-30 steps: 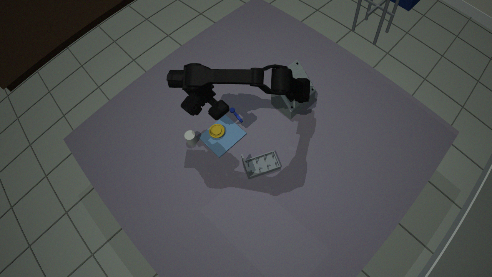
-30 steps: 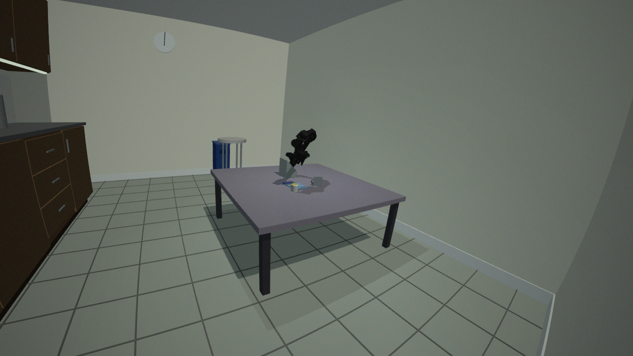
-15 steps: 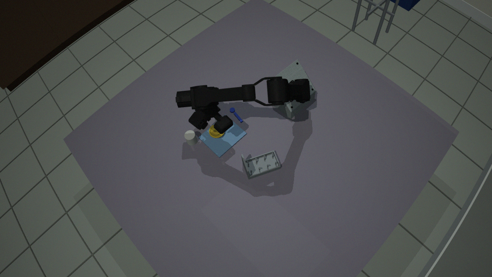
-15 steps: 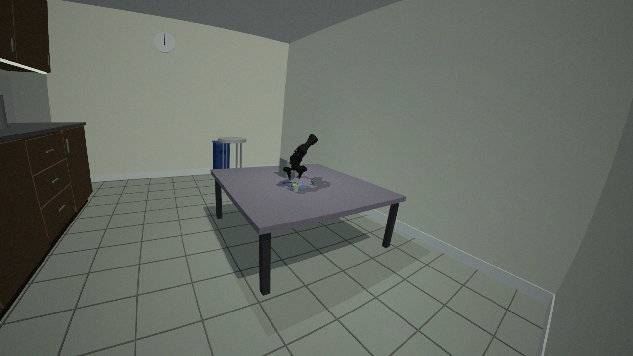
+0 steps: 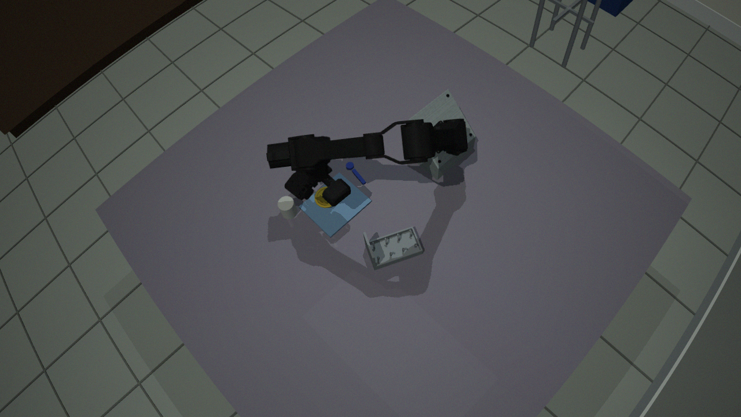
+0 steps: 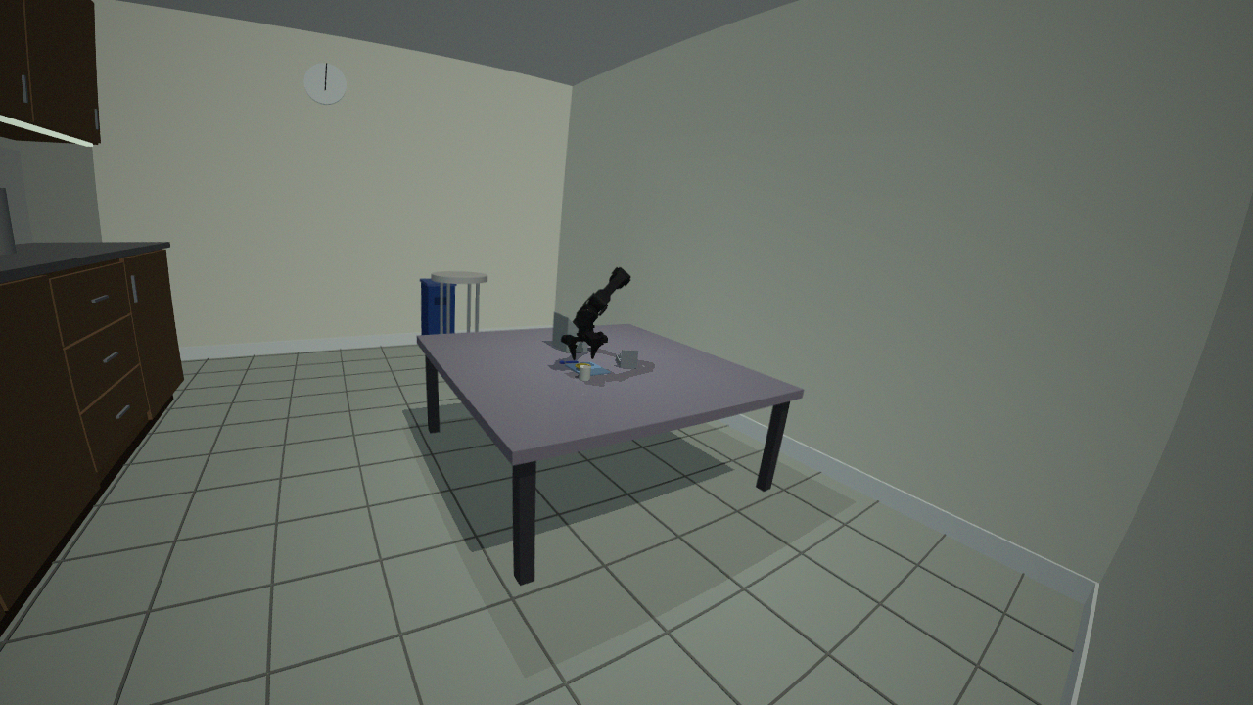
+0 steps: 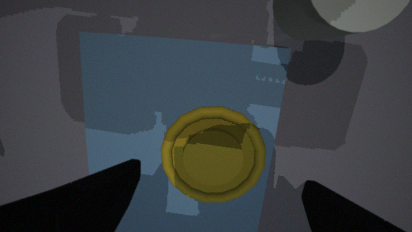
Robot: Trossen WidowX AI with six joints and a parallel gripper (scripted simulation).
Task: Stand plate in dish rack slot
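Note:
The yellow round plate (image 5: 319, 197) (image 6: 579, 364) (image 7: 213, 161) lies flat on a blue mat (image 5: 331, 227) (image 7: 129, 80). My gripper (image 5: 318, 191) (image 6: 583, 357) (image 7: 221, 178) is open and points down above the plate. In the wrist view the plate shows between and a little ahead of the two spread fingertips, with nothing held. In the top view the gripper hides part of the plate. The grey dish rack (image 5: 399, 259) (image 6: 628, 358) stands apart from the mat, with several small pegs inside and a raised panel at one end. It is outside the wrist view.
A pale cup (image 5: 286, 205) (image 6: 584, 373) (image 7: 370, 16) stands close to the mat's corner. A blue utensil (image 5: 358, 175) lies beside the mat, on the side toward the arm. The arm's grey base block (image 5: 440, 106) stands farther back.

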